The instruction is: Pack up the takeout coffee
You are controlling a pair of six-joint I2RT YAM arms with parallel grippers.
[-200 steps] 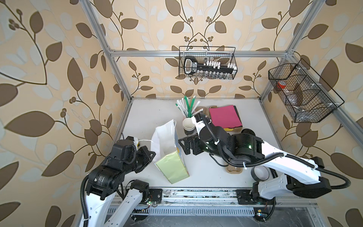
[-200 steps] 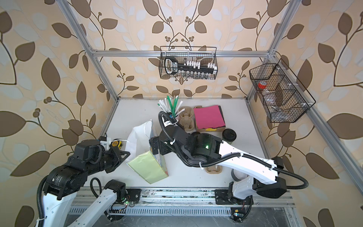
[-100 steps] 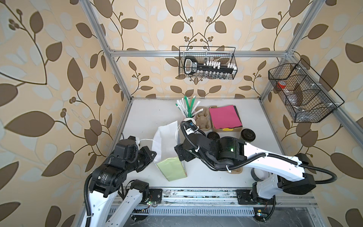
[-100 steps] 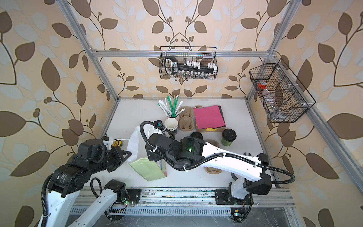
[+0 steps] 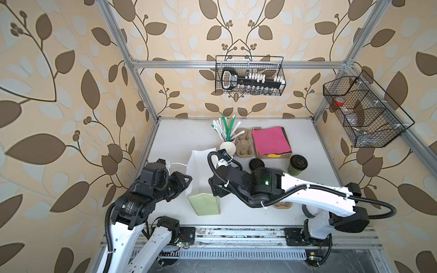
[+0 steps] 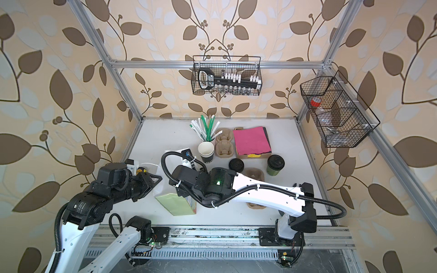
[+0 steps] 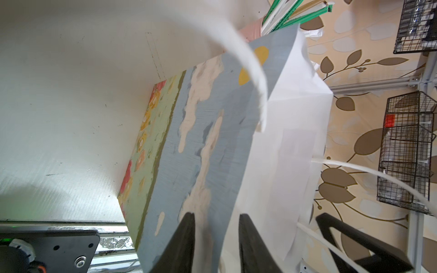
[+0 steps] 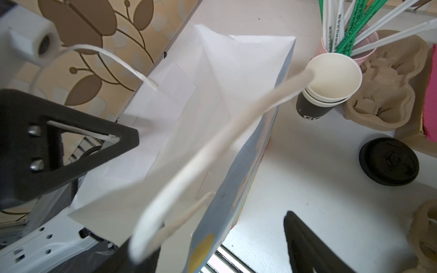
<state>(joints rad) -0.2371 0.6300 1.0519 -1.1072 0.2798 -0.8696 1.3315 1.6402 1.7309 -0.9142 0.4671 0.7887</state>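
The takeout coffee [image 5: 297, 165] [image 6: 275, 165], a light-green cup with a black lid, stands upright on the table, right of centre, with no gripper near it. A white paper bag [image 5: 201, 179] [image 6: 175, 198] with a painted outside stands open at the front left. My left gripper [image 7: 216, 234] [image 5: 183, 183] is open, one finger on each side of the bag's near wall. My right gripper [image 8: 212, 236] [image 5: 214, 186] is open wide and straddles the opposite wall; one finger [image 8: 305, 243] shows outside the bag, the other is partly hidden behind a handle [image 8: 212, 151].
Behind the bag stand stacked lidless cups [image 5: 228, 149] [image 8: 331, 80], a cup of straws [image 5: 227, 127] and pulp carriers [image 5: 246, 146]. A loose black lid [image 5: 256, 163] [image 8: 389, 160] and pink napkins [image 5: 269, 141] lie nearby. Another carrier [image 6: 254, 173] sits under my right arm.
My right arm has swung from the cups toward the front left to the bag's rim, uncovering the coffee. My left jaws have parted from shut. The bag has shifted slightly.
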